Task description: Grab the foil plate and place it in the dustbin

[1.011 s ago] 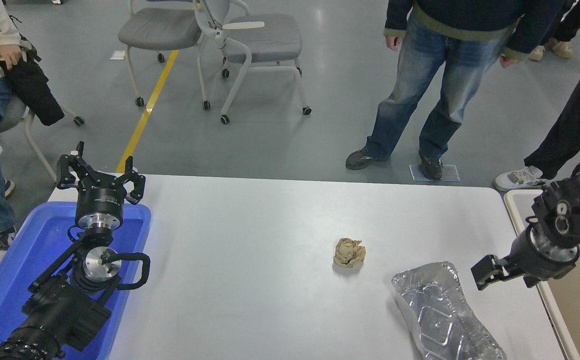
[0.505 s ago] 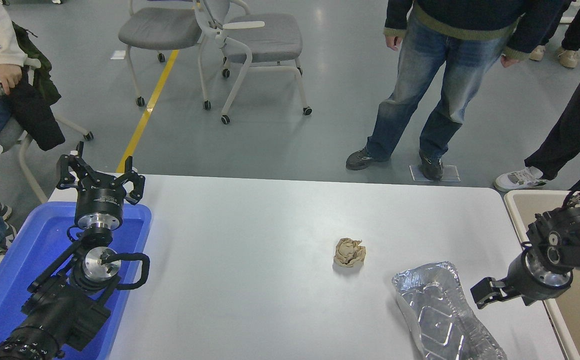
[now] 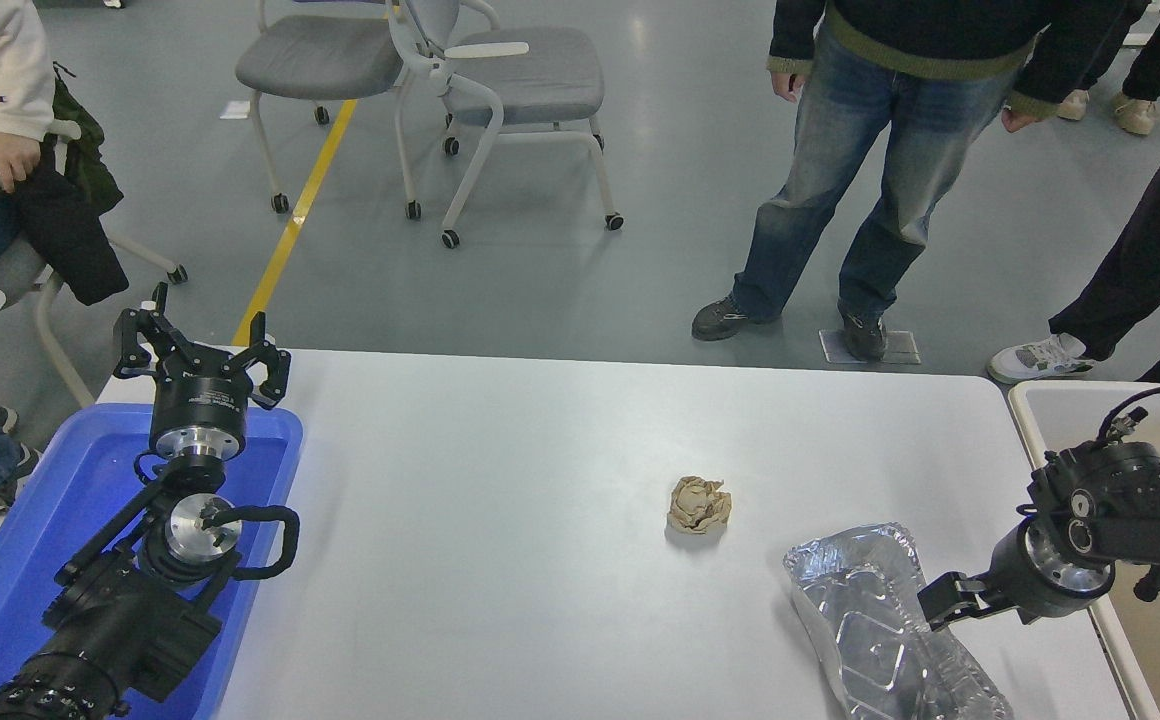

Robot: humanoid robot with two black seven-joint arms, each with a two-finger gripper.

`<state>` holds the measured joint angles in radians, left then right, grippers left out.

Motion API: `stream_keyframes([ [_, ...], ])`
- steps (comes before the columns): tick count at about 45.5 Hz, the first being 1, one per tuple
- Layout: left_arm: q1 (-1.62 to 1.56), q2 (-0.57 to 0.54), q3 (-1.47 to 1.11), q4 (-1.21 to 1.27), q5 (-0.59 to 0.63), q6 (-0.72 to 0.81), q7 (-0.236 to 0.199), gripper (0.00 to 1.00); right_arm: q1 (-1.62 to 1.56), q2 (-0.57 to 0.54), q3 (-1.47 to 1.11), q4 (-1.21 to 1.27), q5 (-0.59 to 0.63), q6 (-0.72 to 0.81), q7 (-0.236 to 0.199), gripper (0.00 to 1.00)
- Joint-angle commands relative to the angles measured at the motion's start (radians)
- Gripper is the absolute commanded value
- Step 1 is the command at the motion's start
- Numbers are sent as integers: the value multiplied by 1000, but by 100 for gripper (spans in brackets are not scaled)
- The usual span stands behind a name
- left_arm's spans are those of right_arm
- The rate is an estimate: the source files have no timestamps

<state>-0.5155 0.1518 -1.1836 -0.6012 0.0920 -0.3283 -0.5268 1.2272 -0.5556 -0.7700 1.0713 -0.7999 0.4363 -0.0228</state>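
One view, from the head camera, takes in most of the white table (image 3: 540,500). The foil plate (image 3: 880,625) lies flat at the near right of the table, wrinkled and shiny, its long side running toward the near edge. The right gripper (image 3: 943,606) comes in from the right edge and sits low at the plate's right rim, touching it or just short of it; whether its jaws are open or closed cannot be told from here. To the right of the table stands the dustbin (image 3: 1030,400), beige with a pale rim, and the right arm reaches across its near-left rim. A small tan paper ball (image 3: 699,504) rests on the table to the far left of the plate, apart from it. The left gripper (image 3: 202,352) is parked at the far left, above the far end of a blue tub (image 3: 30,540), with its fingers spread open and holding nothing. Beyond the table, a person in jeans (image 3: 860,180) stands on the grey floor, and two grey chairs (image 3: 420,70) stand farther left.
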Motion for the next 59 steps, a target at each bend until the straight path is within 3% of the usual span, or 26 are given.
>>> stream_keyframes([
  [1, 0, 0, 1, 0, 0, 0, 1, 99, -14, 14, 6, -4, -1, -2, 1, 100],
  [30, 0, 0, 1, 0, 0, 0, 1, 99, -81, 51, 28, -56, -4, -30, 12, 94],
  [34, 0, 0, 1, 0, 0, 0, 1, 99, -89, 54, 28, -60, -4, -36, 18, 85],
  [37, 0, 2, 1, 0, 0, 0, 1, 99, -89, 57, 28, -60, -5, -37, 24, 62],
  [41, -1, 2, 1, 0, 0, 0, 1, 99, -89, 57, 28, -60, -24, -37, 35, 44],
  [46, -1, 2, 1, 0, 0, 0, 1, 99, -89, 57, 26, -60, -42, -39, 43, 32],
  [47, 0, 2, 1, 0, 0, 0, 1, 99, -89, 57, 26, -60, -44, -39, 47, 24],
  [49, 0, 2, 1, 0, 0, 0, 1, 99, -89, 56, 26, -60, -47, -39, 56, 0],
  [59, 0, 2, 1, 0, 0, 0, 1, 99, -89, 52, 25, -59, -48, -36, 66, 0],
])
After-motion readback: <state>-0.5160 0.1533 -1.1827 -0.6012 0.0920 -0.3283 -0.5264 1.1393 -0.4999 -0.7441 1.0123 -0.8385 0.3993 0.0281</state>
